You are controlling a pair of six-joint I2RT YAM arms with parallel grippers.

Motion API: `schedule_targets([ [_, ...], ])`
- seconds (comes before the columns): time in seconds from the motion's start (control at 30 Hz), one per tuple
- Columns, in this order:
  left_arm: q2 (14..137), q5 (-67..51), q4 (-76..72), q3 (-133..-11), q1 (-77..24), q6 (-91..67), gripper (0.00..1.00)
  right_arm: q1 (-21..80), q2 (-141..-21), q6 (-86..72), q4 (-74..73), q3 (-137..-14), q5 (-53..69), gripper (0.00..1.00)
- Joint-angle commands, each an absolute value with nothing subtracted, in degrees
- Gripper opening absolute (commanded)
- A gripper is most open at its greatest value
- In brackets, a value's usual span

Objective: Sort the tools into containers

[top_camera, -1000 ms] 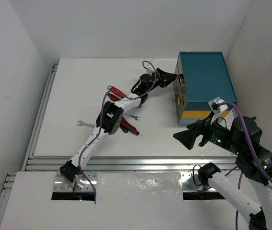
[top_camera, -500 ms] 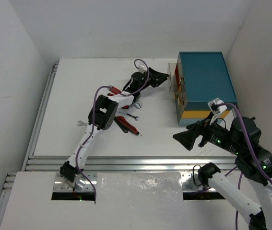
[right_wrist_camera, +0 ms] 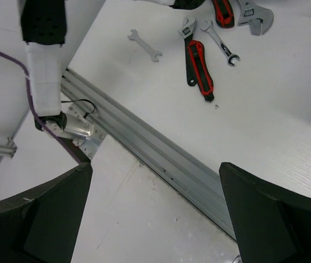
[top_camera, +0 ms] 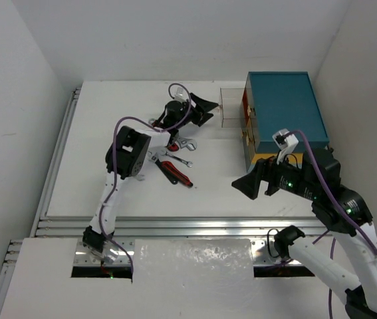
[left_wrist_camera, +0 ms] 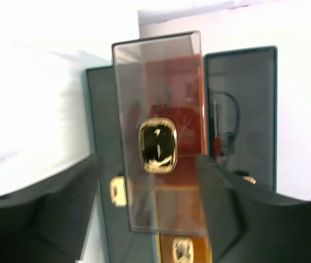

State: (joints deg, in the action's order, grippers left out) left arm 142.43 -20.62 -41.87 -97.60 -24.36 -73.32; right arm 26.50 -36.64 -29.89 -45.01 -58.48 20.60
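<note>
A clear drawer (top_camera: 230, 109) stands pulled out of the teal box (top_camera: 282, 109) at the far right corner of the table (top_camera: 95, 133), and it looks empty, ready to take something. The left gripper (top_camera: 205, 109) sits just in front of it, its fingers (left_wrist_camera: 62, 203) spread apart on either side of the drawer's brass pull (left_wrist_camera: 157, 146) and holding nothing; I judge it has the drawer open so a tool can go in. The tools are bunched near the middle of the table, partly under the left arm: a red-and-black adjustable wrench (top_camera: 173, 173) lying flat, a thin spanner (top_camera: 177, 159) beside it, another wrench (right_wrist_camera: 256, 12) and a red handle (right_wrist_camera: 222, 12) closer to the arm, and one lone silver spanner (right_wrist_camera: 144, 45) off toward the left edge. A red-handled screwdriver is in another drawer already. The right gripper (top_camera: 247, 187) hangs above the near right part of the table, fingers (right_wrist_camera: 51, 213) wide and empty, tilted so its camera looks down on the tools, likely waiting its turn to pick.
</note>
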Motion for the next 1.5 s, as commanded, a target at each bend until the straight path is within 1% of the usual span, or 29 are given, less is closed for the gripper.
schedule_targets([
  [0.0, 134.5, -19.0, -43.5, -93.7, -22.6, -71.1, 0.71, 26.6, -38.5, -28.4, -41.7, -58.1, 18.4, 0.99],
  [0.1, 128.2, -18.5, -38.6, -90.4, -20.9, -67.1, 0.81, 26.6, -42.4, -26.7, -41.1, -57.4, 16.5, 0.99],
  [0.13, 123.9, -17.7, -36.6, -89.7, -20.4, -65.5, 0.84, 26.6, -43.7, -26.0, -40.8, -57.1, 16.3, 0.99],
  [0.2, 116.9, -15.6, -27.9, -88.4, -18.8, -60.1, 0.88, 26.7, -48.1, -25.3, -39.0, -56.5, 16.2, 0.99],
  [0.23, 114.2, -14.2, -23.8, -88.4, -17.9, -58.0, 0.92, 27.0, -49.6, -25.1, -38.2, -56.3, 15.1, 0.99],
  [0.27, 111.6, -12.3, -13.4, -88.8, -17.6, -53.6, 0.94, 27.2, -53.2, -24.7, -36.8, -56.5, 14.2, 0.99],
  [0.33, 102.5, -2.9, -2.2, -88.9, -17.0, -49.6, 1.0, 27.8, -57.5, -24.0, -34.9, -57.0, 13.4, 0.99],
  [0.37, 99.3, -0.2, 7.2, -87.7, -17.0, -45.9, 1.0, 27.9, -62.3, -23.8, -31.4, -57.3, 14.6, 0.99],
  [0.4, 92.8, 6.9, 11.0, -86.8, -16.9, -44.4, 1.0, 28.0, -64.8, -23.6, -29.1, -57.5, 15.6, 0.99],
  [0.43, 89.3, 9.7, 14.3, -85.8, -16.6, -41.8, 1.0, 28.9, -67.2, -22.9, -26.9, -57.7, 16.0, 0.99],
  [0.47, 83.2, 14.5, 20.9, -83.9, -16.4, -40.8, 1.0, 29.8, -72.9, -21.0, -24.4, -59.7, 13.6, 0.99],
  [0.5, 80.3, 16.1, 24.5, -82.8, -16.2, -39.4, 1.0, 31.4, -76.2, -19.6, -24.1, -61.4, 12.1, 0.98],
  [0.53, 77.2, 17.3, 30.0, -80.4, -16.0, -38.7, 1.0, 32.3, -83.0, -17.9, -25.0, -66.1, 8.0, 0.94],
  [0.57, 71.2, 19.1, 32.1, -79.0, -16.0, -37.8, 1.0, 33.1, -86.4, -16.3, -25.5, -68.8, 5.9, 0.92],
  [0.6, 68.1, 19.7, 34.2, -77.3, -16.0, -37.3, 1.0, 34.1, -89.9, -13.4, -25.8, -71.2, 4.6, 0.9],
  [0.63, 65.1, 20.6, 38.0, -73.9, -16.0, -36.2, 1.0, 34.4, -93.1, -12.1, -26.4, -76.2, 4.1, 0.86],
  [0.67, 59.1, 22.4, 39.8, -72.3, -16.1, -35.9, 1.0, 34.9, -99.5, -11.0, -27.8, -79.2, 3.3, 0.78],
  [0.7, 56.4, 22.8, 42.4, -69.3, -15.9, -33.7, 1.0, 36.0, -102.5, -8.5, -28.8, -81.9, 2.2, 0.75],
  [0.73, 53.6, 23.4, 43.5, -67.9, -16.0, -32.4, 1.0, 36.8, -105.4, -7.0, -30.0, -87.6, 0.9, 0.73],
  [0.77, 48.4, 23.4, 44.0, -66.6, -16.0, -30.4, 1.0, 38.5, -110.7, -4.2, -32.5, -90.5, -2.1, 0.72],
  [0.83, 43.7, 22.7, 43.6, -63.1, -16.0, -23.7, 1.0, 39.8, -114.9, -2.0, -34.7, -96.8, -5.3, 0.71],
  [0.87, 39.0, 24.5, 43.1, -61.7, -16.0, -21.5, 1.0, 40.6, -118.2, -0.4, -35.1, -98.4, -6.1, 0.7],
  [0.93, 34.5, 28.1, 42.4, -57.8, -16.5, -22.7, 1.0, 40.8, -120.9, 0.4, -35.9, -102.3, -5.5, 0.64],
  [1.0, 27.9, 27.5, 39.8, -53.5, -16.6, -22.8, 1.0, 41.0, -124.4, 2.2, -36.5, -104.1, -4.1, 0.57],
  [1.03, 24.4, 28.1, 39.1, -51.7, -16.6, -23.2, 1.0, 41.2, -125.3, 2.5, -37.1, -105.6, -3.8, 0.56],
  [1.1, 22.0, 29.1, 37.9, -49.1, -16.6, -25.2, 1.0, 41.7, -127.1, 3.6, -37.2, -106.5, -3.7, 0.53],
  [1.17, 21.2, 28.9, 38.0, -49.7, -16.5, -24.8, 1.0, 42.4, -129.1, 4.8, -36.7, -107.4, -3.3, 0.52],
  [1.33, 22.8, 28.0, 37.9, -49.1, -16.5, -24.9, 1.0, 42.9, -135.2, 6.7, -35.8, -110.2, -5.4, 0.45],
  [1.47, 22.9, 27.4, 37.6, -49.1, -16.5, -24.7, 1.0, 42.7, -140.0, 7.2, -37.3, -114.3, -5.5, 0.42],
])
